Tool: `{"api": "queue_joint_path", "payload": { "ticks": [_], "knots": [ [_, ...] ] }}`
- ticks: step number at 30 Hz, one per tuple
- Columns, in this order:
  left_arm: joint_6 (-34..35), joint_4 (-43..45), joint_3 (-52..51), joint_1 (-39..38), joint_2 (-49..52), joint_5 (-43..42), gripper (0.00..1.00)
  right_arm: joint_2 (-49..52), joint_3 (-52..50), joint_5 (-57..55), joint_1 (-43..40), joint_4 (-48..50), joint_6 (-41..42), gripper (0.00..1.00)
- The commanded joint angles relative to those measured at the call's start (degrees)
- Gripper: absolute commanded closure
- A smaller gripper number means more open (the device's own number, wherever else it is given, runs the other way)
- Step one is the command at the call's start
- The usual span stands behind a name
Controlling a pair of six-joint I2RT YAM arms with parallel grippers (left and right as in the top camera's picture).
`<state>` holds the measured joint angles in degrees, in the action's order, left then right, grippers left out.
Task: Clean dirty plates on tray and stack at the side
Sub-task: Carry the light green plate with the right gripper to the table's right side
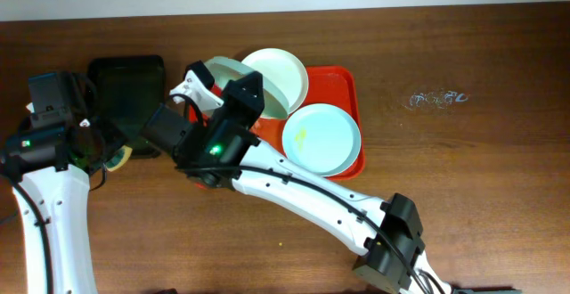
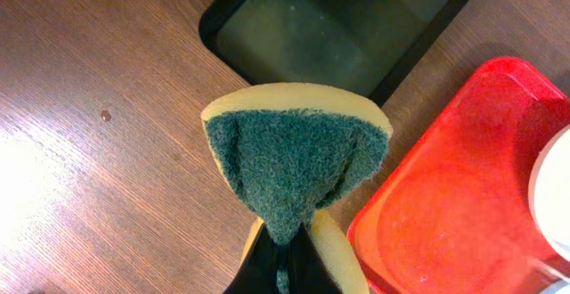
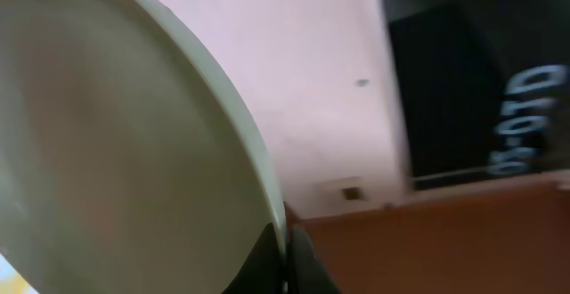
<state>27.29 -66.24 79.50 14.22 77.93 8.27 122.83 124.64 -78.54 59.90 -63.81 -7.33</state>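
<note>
Right gripper clamped on rim of pale green plate, bottom middle of wrist view; plate tilted, fills left of frame. Left gripper pinching sponge, bottom middle of its view; sponge folded, green side showing, yellow edge around. Wood surface below it. Dark tub at top, red tray at right. Overhead: cream-white plate and pale blue plate on tray, centre; blue one has yellow smudge.

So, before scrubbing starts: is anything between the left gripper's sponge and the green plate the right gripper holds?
From overhead, the right arm's black wrist sits between the sponge and the pale green plate.
</note>
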Motion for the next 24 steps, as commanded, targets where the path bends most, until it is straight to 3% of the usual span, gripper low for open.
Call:
{"api": "queue_joint_path", "payload": {
  "ticks": [1, 4, 6, 9, 13, 15, 20, 24],
  "knots": [
    [0.5, 0.2, 0.2, 0.2, -1.0, -0.6, 1.00, -1.3, 1.0, -7.5, 0.0, 0.2, -2.3, 0.96],
    [0.5, 0.2, 0.2, 0.2, -1.0, -0.6, 1.00, -1.3, 1.0, 1.0, -0.3, -0.6, 3.3, 0.96],
    [0.5, 0.2, 0.2, 0.2, -1.0, -0.6, 1.00, -1.2, 0.3, 15.5, -3.2, -1.7, 10.6, 0.96],
    [0.5, 0.1, 0.2, 0.2, -1.0, -0.6, 1.00, 0.1, -1.8, 50.4, -16.9, -2.2, 15.0, 0.96],
    [0.5, 0.2, 0.2, 0.2, -1.0, -0.6, 1.00, -0.3, -1.7, 80.2, -35.9, -4.7, 18.3, 0.96],
    [0.5, 0.2, 0.2, 0.2, -1.0, -0.6, 1.00, 0.2, -1.7, 85.7, -46.6, -6.8, 18.4, 0.96],
    [0.5, 0.2, 0.2, 0.2, -1.0, -1.5, 1.00, 2.2, -2.9, 85.9, -66.9, -8.3, 18.3, 0.96],
    [0.5, 0.4, 0.2, 0.2, -1.0, -1.5, 1.00, 4.5, -9.2, 85.9, -77.9, -4.5, 18.3, 0.96]
  ]
}}
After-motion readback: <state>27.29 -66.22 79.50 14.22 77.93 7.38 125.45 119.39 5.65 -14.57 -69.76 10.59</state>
